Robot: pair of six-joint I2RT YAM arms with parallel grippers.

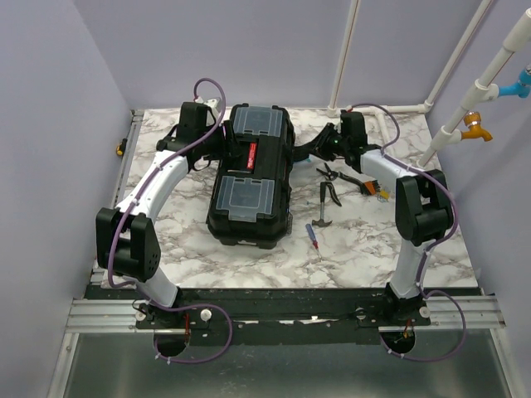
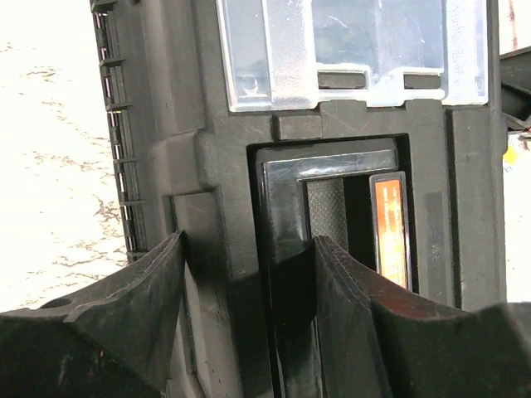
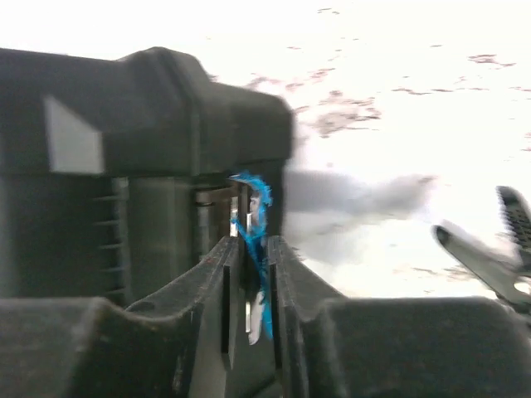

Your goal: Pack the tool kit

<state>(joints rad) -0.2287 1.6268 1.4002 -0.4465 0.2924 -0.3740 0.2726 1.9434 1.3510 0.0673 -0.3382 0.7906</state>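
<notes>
The black toolbox lies closed in the middle of the marble table, with two grey translucent lid compartments and a red handle. My left gripper is at its left side. In the left wrist view it is closed on the lid edge, one finger in the handle recess beside the red-orange handle strip. My right gripper is at the box's right side. In the right wrist view it is closing on a frayed blue string on the box wall.
Loose tools lie right of the box: pliers, a hammer, a small screwdriver and an orange-handled tool. The pliers' tips show in the right wrist view. White pipes stand at the back right.
</notes>
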